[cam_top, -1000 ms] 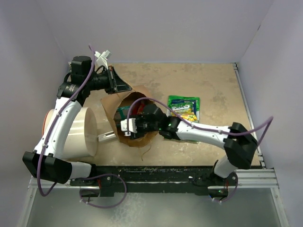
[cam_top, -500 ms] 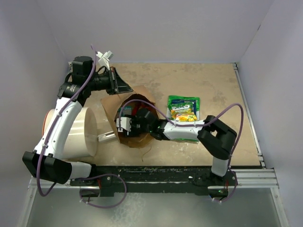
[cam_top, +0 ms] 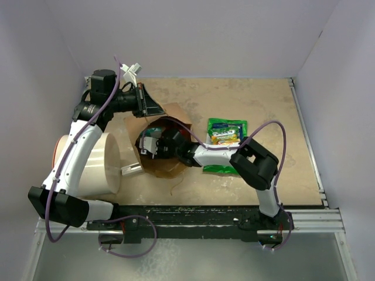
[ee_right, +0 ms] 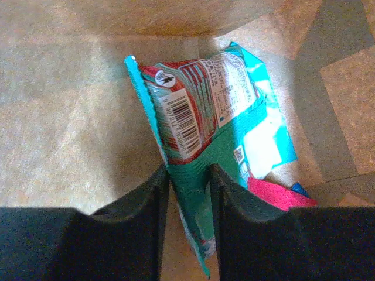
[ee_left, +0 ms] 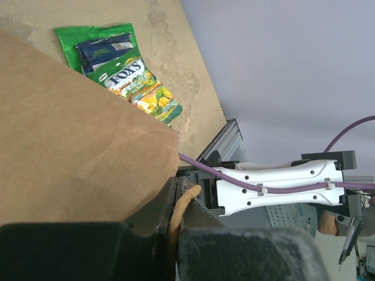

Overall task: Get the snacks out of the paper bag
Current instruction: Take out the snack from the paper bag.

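The brown paper bag (cam_top: 170,167) lies on its side with its mouth open. My left gripper (cam_top: 146,105) is shut on the bag's twisted paper handle (ee_left: 183,202) and rim, holding the mouth up; the bag's side (ee_left: 70,134) fills the left wrist view. My right gripper (cam_top: 149,145) reaches inside the bag. In the right wrist view its jaws (ee_right: 188,187) are closing on the edge of a teal packet (ee_right: 211,117). A red packet (ee_right: 272,193) and a bit of a blue one (ee_right: 299,188) lie under it. A large green packet (cam_top: 227,133) lies on the table right of the bag, also in the left wrist view (ee_left: 117,64).
A large white cylinder (cam_top: 96,164) stands left of the bag under the left arm. A small white-grey bar (cam_top: 132,168) lies between the cylinder and the bag. Walls close in the table on three sides.
My right arm has pushed further left into the bag, its elbow folding up. The left gripper keeps holding the bag's handle in place.
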Tool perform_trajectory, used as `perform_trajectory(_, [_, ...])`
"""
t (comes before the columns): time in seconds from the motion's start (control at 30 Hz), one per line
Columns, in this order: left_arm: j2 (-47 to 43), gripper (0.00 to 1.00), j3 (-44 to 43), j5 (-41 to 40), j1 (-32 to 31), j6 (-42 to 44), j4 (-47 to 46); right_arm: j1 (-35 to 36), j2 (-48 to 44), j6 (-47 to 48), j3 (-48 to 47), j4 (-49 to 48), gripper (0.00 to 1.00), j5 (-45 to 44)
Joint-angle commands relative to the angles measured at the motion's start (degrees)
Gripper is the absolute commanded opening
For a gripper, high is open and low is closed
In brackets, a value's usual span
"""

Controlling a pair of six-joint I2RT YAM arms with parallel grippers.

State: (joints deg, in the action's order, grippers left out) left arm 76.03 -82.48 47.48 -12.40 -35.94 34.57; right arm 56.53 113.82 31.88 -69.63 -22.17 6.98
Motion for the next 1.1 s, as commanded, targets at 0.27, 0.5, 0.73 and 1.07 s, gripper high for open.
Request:
perform_trajectory(0.27, [-1.1, 0.0, -0.7, -0.6, -0.2, 1.2, -1.6, -0.9, -9.2, 4.1, 1.5, 4.5, 0.0, 4.7])
perform_trajectory(0.5, [-0.9, 0.0, -0.6, -1.7, -0.1, 1.4, -1.9, -0.8, -17.5, 7.6, 3.5, 12.0, 0.0, 9.4])
perform_trajectory(0.73, [-0.4, 0.0, -1.1, -2.4, -0.1, 1.5, -2.2, -0.8, -27.1, 2.6, 10.2, 14.5, 0.0, 9.8])
perform_trajectory(1.07, [-0.4, 0.0, -2.8, -4.2, -0.1, 1.1, -0.4, -0.8, -44.8, 1.7, 10.2, 24.9, 0.0, 10.0])
